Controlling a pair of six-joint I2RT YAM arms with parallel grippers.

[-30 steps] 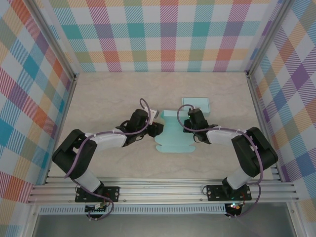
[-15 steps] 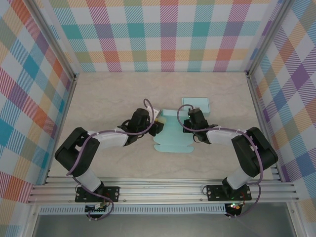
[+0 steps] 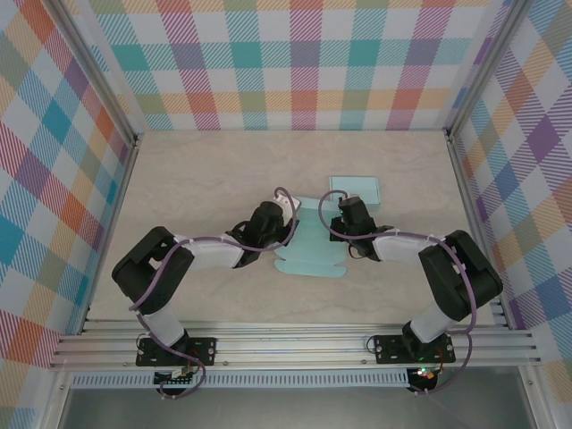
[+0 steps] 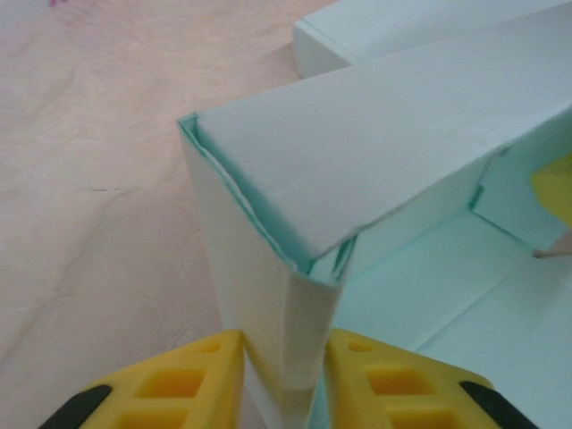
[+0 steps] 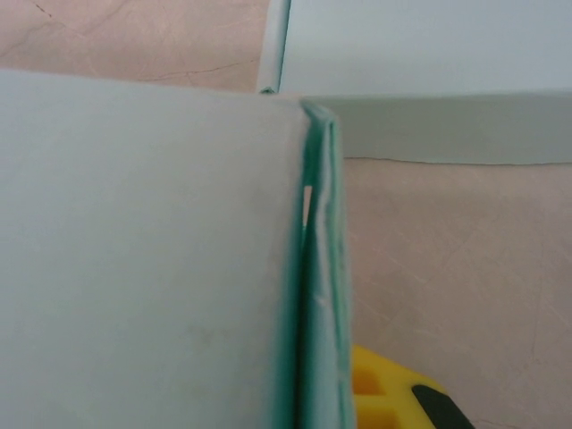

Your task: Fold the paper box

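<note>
Top external: plaid walls (image 3: 304, 63), box (image 3: 313, 257) on table (image 3: 197, 179).

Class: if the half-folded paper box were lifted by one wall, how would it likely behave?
The paper box is probably light, being thin sheet. Its doubled wall, pinched in the left claw, looks fairly stiff. The flat unfolded flaps would likely flop.

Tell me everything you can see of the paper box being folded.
The paper box is pale mint thin card, half-formed: a flat scalloped panel lies on the table toward the arms, side walls raised. The left gripper pinches one doubled wall at its corner; the right gripper is shut on the opposite wall's folded edge.
</note>
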